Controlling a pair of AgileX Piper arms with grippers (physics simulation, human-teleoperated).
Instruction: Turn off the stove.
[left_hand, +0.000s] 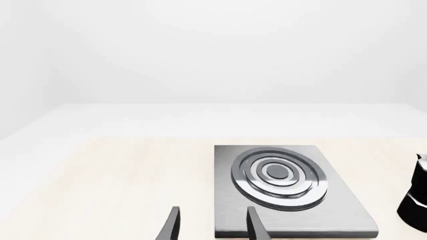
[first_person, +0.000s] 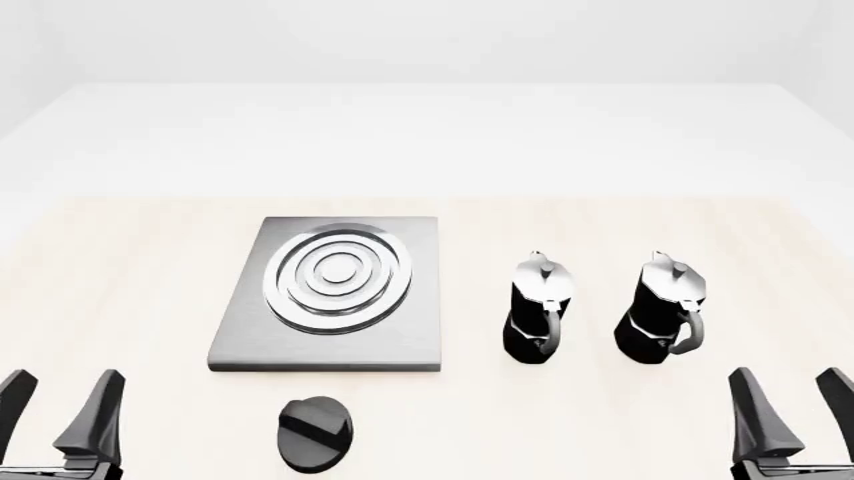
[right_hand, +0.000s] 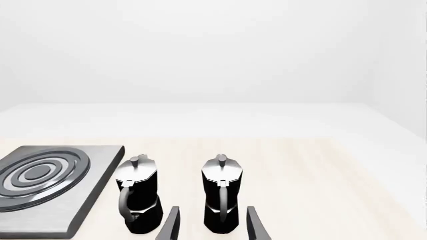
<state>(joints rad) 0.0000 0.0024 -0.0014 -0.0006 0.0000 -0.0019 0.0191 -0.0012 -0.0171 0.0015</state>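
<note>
The stove (first_person: 334, 292) is a flat square grey plate with silver concentric rings, left of centre on the table; it also shows in the left wrist view (left_hand: 287, 192) and the right wrist view (right_hand: 47, 182). Its round black knob (first_person: 315, 433) with a raised bar lies on the table just in front of the plate. My left gripper (first_person: 56, 408) stands open at the near left corner, well left of the knob. My right gripper (first_person: 790, 412) stands open at the near right corner. Nothing sits between either pair of fingers (left_hand: 255, 225) (right_hand: 256, 226).
Two black-and-silver moka pots (first_person: 539, 306) (first_person: 659, 308) stand upright side by side, right of the stove plate. They show in the right wrist view (right_hand: 138, 195) (right_hand: 222, 194), just beyond that gripper. The edge of one pot (left_hand: 417, 200) shows in the left wrist view.
</note>
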